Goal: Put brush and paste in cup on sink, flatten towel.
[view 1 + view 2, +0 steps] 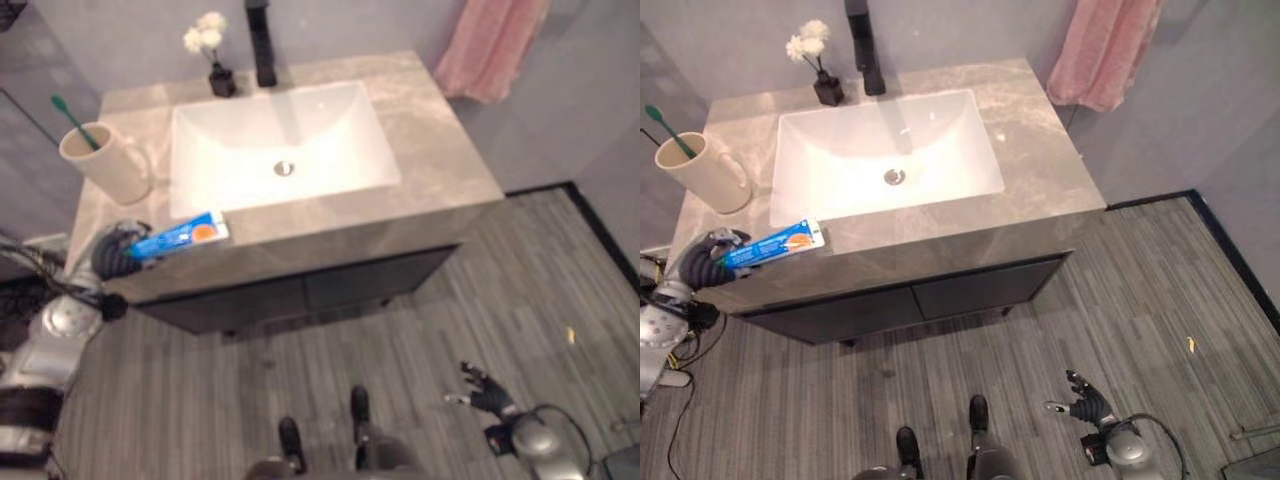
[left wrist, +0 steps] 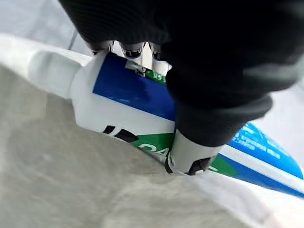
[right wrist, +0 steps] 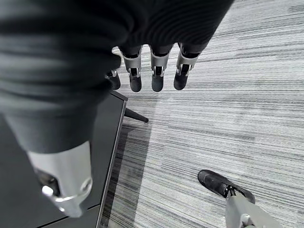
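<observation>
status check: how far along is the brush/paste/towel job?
Done: the green toothbrush already stands in the cream cup on the sink counter.
In hand: the left hand is closed on the blue toothpaste tube at the counter's front left corner, not yet in the cup.
Left: paste into the cup, then the pink towel, hanging bunched on the wall. The right hand hangs open over the floor.

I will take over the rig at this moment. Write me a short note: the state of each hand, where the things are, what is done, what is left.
Left hand: shut on the toothpaste tube at the front left edge of the sink counter.
Right hand: open, empty, hanging low over the floor.
Toothbrush: already standing in the cup at the counter's left.
Pink towel: hanging on the wall to the right, untouched.
Done: brush in cup.
Left: paste into cup, then flatten the towel.
</observation>
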`<state>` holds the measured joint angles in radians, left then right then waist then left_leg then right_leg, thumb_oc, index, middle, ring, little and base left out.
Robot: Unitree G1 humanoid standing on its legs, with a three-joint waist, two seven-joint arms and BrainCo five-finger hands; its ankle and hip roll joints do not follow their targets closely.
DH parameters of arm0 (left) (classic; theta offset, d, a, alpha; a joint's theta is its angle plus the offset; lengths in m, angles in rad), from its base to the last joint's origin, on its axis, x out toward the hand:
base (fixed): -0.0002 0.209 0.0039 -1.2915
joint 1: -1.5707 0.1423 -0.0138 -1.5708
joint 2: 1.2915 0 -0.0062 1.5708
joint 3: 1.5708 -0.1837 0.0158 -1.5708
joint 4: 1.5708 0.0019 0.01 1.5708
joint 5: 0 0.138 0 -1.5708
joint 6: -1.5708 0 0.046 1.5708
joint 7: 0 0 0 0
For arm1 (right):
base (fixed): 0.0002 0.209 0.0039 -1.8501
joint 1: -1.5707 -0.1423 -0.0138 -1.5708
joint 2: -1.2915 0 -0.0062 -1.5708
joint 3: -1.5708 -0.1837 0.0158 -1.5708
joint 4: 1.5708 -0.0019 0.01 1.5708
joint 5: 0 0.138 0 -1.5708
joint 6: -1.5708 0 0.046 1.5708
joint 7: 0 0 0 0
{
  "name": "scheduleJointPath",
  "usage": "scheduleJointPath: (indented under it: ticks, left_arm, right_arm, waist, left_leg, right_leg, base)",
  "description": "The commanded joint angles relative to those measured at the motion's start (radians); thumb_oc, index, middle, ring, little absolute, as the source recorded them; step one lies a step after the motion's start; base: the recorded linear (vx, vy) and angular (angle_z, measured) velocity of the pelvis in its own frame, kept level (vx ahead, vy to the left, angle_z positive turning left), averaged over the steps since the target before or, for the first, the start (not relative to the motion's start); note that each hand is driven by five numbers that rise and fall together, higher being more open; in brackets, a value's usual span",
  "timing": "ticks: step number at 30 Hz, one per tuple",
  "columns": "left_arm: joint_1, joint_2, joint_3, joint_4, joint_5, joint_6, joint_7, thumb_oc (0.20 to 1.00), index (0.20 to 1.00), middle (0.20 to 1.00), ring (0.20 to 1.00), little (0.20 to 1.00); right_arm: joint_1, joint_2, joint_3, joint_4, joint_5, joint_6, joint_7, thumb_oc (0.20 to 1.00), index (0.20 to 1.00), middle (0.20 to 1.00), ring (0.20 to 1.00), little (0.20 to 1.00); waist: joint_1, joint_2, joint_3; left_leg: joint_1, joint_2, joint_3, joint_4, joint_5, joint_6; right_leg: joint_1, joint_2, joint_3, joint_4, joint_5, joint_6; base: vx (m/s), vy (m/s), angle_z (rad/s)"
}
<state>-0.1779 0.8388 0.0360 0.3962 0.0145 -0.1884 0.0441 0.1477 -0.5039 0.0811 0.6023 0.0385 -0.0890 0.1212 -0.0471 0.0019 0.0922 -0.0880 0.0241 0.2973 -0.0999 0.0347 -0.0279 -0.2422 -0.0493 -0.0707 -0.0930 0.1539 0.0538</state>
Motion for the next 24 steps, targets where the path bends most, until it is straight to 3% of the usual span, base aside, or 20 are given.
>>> scheduleJointPath:
  ticks: [1,4,11,24]
  left_arm:
    - [-0.003,-0.046,-0.016,0.065,-0.1,-0.001,0.003,0.2,0.2,0.2,0.2,0.2]
    - [-0.005,-0.077,-0.007,0.057,-0.14,-0.011,0.021,0.2,0.2,0.2,0.2,0.2]
    - [-0.027,-0.095,-0.018,0.065,0.01,-0.011,0.104,0.2,0.2,0.2,0.2,0.2]
    - [-0.076,-0.127,-0.026,0.019,0.085,-0.026,0.204,0.2,0.2,0.2,0.2,0.2]
  right_arm:
    - [-0.002,-0.021,0.0,-0.048,-0.02,-0.022,-0.004,1.0,1.0,1.0,1.0,1.0]
    - [-0.007,-0.018,0.004,-0.047,-0.019,-0.023,-0.011,1.0,1.0,1.0,1.0,1.0]
    - [-0.022,-0.013,0.029,-0.044,-0.023,-0.032,-0.024,1.0,1.0,1.0,1.0,1.0]
    - [-0.031,-0.003,0.049,-0.037,-0.009,-0.043,-0.059,1.0,1.0,1.0,1.0,1.0]
  waist:
    - [-0.018,-0.021,0.002]
    - [-0.02,-0.023,0.002]
    - [-0.021,-0.035,0.003]
    - [-0.023,-0.047,0.002]
  left_leg:
    - [-0.004,0.054,-0.047,0.013,-0.05,-0.028]
    - [-0.003,0.054,-0.047,0.013,-0.05,-0.028]
    - [0.007,0.058,-0.045,0.013,-0.054,-0.028]
    - [0.007,0.061,-0.046,0.013,-0.054,-0.03]
  right_leg:
    - [0.028,-0.113,-0.044,0.006,0.008,0.123]
    - [0.03,-0.112,-0.044,0.006,0.007,0.122]
    - [0.041,-0.111,-0.046,0.006,0.0,0.12]
    - [0.043,-0.108,-0.048,0.006,-0.002,0.12]
  base:
    - [0.0,0.0,0.0]
    - [0.0,0.0,0.0]
    - [0.0,0.0,0.0]
    - [0.0,0.0,0.0]
